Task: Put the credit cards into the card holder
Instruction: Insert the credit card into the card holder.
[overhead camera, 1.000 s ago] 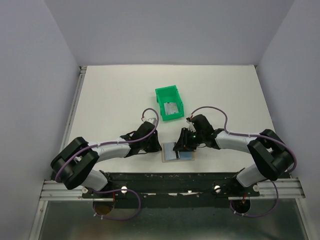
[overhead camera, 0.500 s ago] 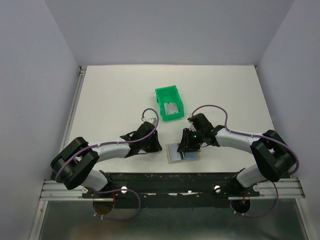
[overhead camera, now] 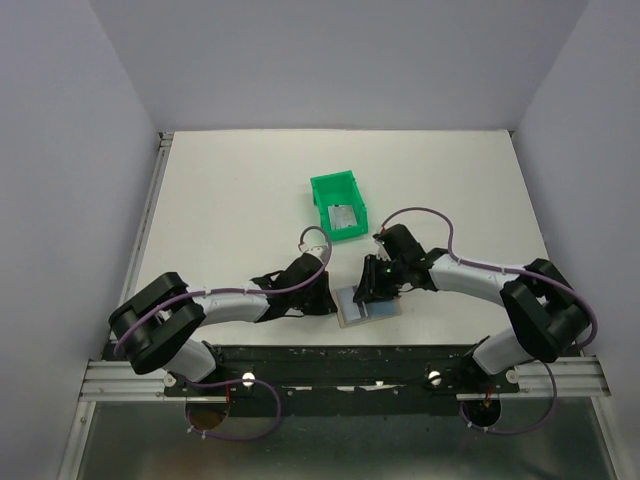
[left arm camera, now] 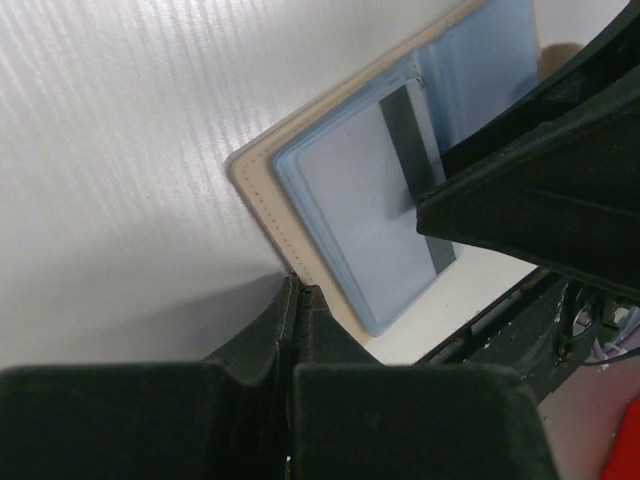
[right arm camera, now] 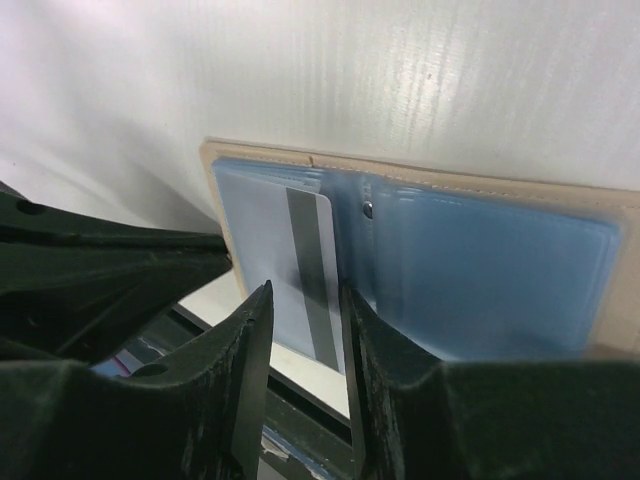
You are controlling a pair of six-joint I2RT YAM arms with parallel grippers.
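Reaching in from the lower left of the overhead view, the left arm [overhead camera: 230, 300] lies low along the near edge of the worktop [overhead camera: 230, 190], elbow bent, its wrist pointing right toward the centre. The left pincer [left arm camera: 297, 295] is closed tight with nothing between its fingers. Its tip rests at the tan border of the card holder [left arm camera: 262, 205], on the holder's left edge as seen from overhead.

The right arm [overhead camera: 470, 278] comes in from the lower right, forearm stretched leftward and wrist tipped down over the holder. The card holder lies open and flat on the worktop at the lower centre of the overhead view, between the two wrists, with its pale blue slots facing up.

The striped credit card [right arm camera: 255, 235] lies over the holder's left half in the right wrist view, its far end toward the slots. Whether that end sits inside a slot cannot be told. The right pincer [right arm camera: 305, 292] stands part-way open above the card's near end, one finger on each side of the dark stripe. Whether the fingertips press on the card cannot be told either.

A second credit card [overhead camera: 346, 220] lies inside the green bin [overhead camera: 322, 190], which sits above the holder in the overhead view, apart from both pincers.
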